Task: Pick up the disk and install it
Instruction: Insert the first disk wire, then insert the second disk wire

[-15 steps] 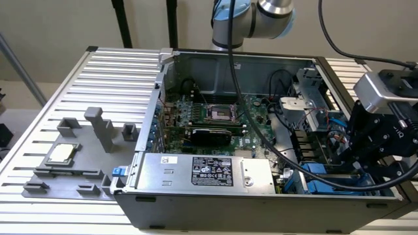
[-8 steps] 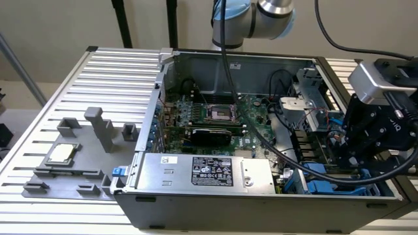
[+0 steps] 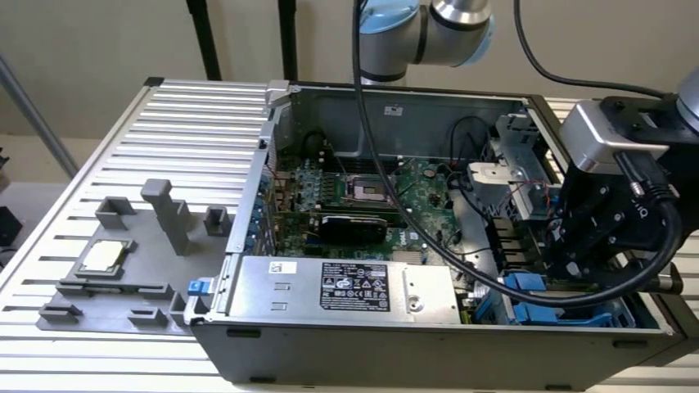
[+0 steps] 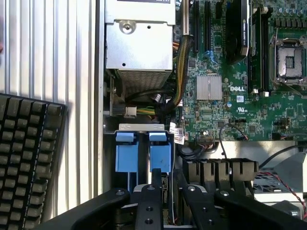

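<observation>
My gripper [image 3: 570, 274] hangs over the drive bay at the exterior view's right end of the open computer case [image 3: 327, 348]. In the wrist view the gripper [image 4: 166, 186] has its two black fingers [image 4: 156, 184] closed on a thin slab seen edge-on, with a strip of green board showing between them. This is the disk [image 4: 160, 154], and a bright blue bracket sits in the bay. A second blue bracket [image 4: 124, 153] sits right beside it in the same bay. The blue brackets [image 3: 526, 284] lie just below the gripper in the exterior view.
A silver box with a black label [image 3: 349, 288] lies along the case's front wall. The green motherboard [image 3: 366, 192] fills the case floor. A thick black cable [image 3: 437, 241] loops across it. On the slatted table [image 3: 186, 123] a grey fixture holds a small square chip [image 3: 101, 255]. A black keyboard [image 4: 29, 163] lies outside the case.
</observation>
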`<state>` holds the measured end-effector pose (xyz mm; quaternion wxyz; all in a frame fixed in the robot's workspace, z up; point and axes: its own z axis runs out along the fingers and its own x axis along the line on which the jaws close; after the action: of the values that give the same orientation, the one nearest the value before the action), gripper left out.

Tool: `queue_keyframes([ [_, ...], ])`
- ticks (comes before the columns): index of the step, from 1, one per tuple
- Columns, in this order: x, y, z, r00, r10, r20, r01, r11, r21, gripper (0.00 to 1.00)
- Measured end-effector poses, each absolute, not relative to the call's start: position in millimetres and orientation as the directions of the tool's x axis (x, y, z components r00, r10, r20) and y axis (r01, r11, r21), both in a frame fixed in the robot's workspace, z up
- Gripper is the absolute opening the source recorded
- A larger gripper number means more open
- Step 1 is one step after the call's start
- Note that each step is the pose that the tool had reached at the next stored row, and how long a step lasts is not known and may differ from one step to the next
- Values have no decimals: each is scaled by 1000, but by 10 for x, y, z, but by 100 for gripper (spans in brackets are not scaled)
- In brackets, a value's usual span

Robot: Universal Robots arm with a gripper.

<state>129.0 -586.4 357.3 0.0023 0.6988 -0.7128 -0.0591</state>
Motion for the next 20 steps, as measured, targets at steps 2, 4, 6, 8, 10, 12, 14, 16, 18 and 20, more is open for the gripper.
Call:
queue_keyframes([
  [2, 1290, -5864, 3573, -23, -997, -79, -996, 16, 87, 24],
  [4, 1290, -5864, 3573, -23, -997, -79, -996, 16, 87, 24],
  [6, 1290, -5864, 3573, -23, -997, -79, -996, 16, 87, 24],
  [8, 1290, -5864, 3573, -23, -997, -79, -996, 16, 87, 24],
  [10, 1290, -5864, 3573, -23, -997, -79, -996, 16, 87, 24],
  [12, 1290, -5864, 3573, -23, -997, -79, -996, 16, 87, 24],
  [14, 1290, -5850, 3578, -23, -997, -79, -996, 16, 87, 24],
  [16, 1292, -5821, 3626, -24, -997, -79, -996, 17, 87, 24],
  [18, 1309, -5797, 3696, -24, -997, -79, -996, 17, 87, 24],
  [20, 1354, -5786, 3759, -24, -997, -79, -996, 17, 87, 24],
])
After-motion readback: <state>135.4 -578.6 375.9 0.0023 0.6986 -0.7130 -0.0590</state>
